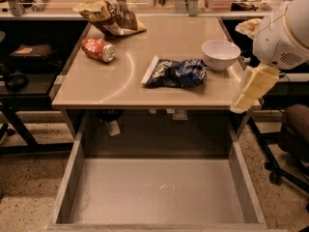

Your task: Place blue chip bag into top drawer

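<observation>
Gripper (252, 90) hangs at the front-right corner of the table (111, 81), pale yellow, tilted, under the white arm housing; it's spread wide open, nothing seen in it. Blue chip bag (176, 72) lies flat on the tabletop to the gripper's left and a bit further back, near but not touching, white seam end pointing away from the gripper. White bowl (220, 54) sits just behind-left of the gripper, beside the bag's near end. Top drawer (159, 190) is pulled out below and left of the gripper, grey bottom bare. Crushed red-orange can (98, 50) and yellow-brown chip bag (110, 17) are close together, far left and back.
</observation>
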You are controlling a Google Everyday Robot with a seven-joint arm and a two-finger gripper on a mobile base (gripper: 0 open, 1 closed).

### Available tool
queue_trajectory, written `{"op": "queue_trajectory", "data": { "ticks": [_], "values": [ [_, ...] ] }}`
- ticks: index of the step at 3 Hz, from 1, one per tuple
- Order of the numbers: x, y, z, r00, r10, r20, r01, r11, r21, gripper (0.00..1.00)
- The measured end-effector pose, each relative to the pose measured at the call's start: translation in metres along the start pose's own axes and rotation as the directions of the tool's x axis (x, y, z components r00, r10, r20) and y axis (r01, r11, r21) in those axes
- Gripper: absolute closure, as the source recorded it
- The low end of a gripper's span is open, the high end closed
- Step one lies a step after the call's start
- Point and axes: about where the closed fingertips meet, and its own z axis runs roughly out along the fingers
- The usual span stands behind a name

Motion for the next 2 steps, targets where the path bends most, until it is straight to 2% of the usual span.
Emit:
{"op": "queue_trajectory", "data": {
  "ticks": [1, 2],
  "values": [
    [-0.0047, -0.0184, 0.0366, 0.999, -0.023, 0.042, 0.023, 0.9997, 0.013, 0.0],
    [-0.0047, -0.0184, 0.0366, 0.999, -0.023, 0.042, 0.023, 0.9997, 0.013, 0.0]
  ]
}}
